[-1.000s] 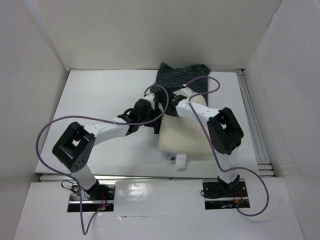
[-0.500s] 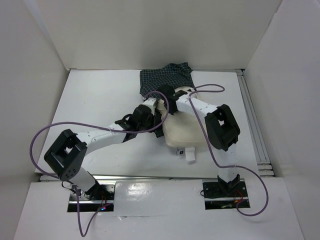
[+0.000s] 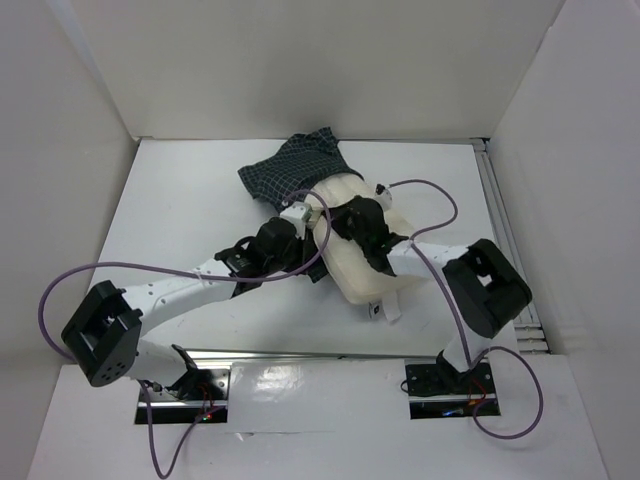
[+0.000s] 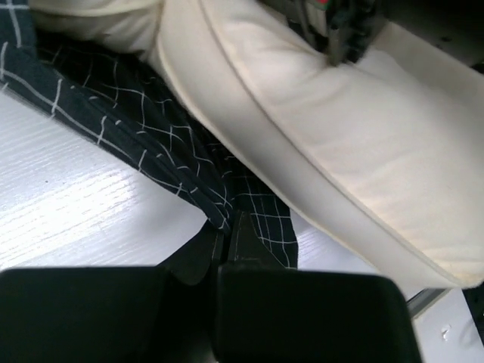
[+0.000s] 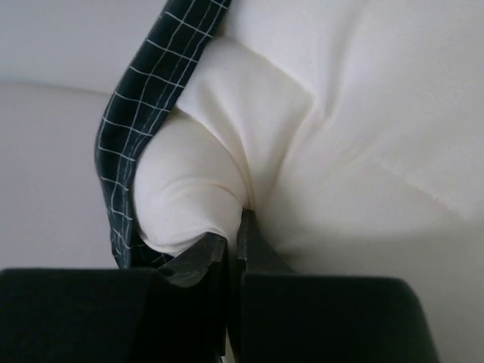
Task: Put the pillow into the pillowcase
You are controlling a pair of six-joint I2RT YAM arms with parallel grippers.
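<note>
The cream pillow (image 3: 368,262) lies tilted in the middle of the table, its far end tucked into the dark checked pillowcase (image 3: 283,172). My left gripper (image 3: 303,222) is shut on the pillowcase's edge (image 4: 219,200) beside the pillow's left side (image 4: 355,144). My right gripper (image 3: 352,215) is shut on a fold of the pillow (image 5: 249,151), with the pillowcase's rim (image 5: 128,151) just left of it. A small white tag (image 3: 388,308) hangs at the pillow's near end.
White walls enclose the table (image 3: 190,200) on three sides. Purple cables (image 3: 100,270) loop over both arms. A rail (image 3: 505,230) runs along the table's right edge.
Both grippers have risen a little, dragging the pillowcase left and turning the pillow diagonal. The pillowcase now bunches at the pillow's far-left end.
</note>
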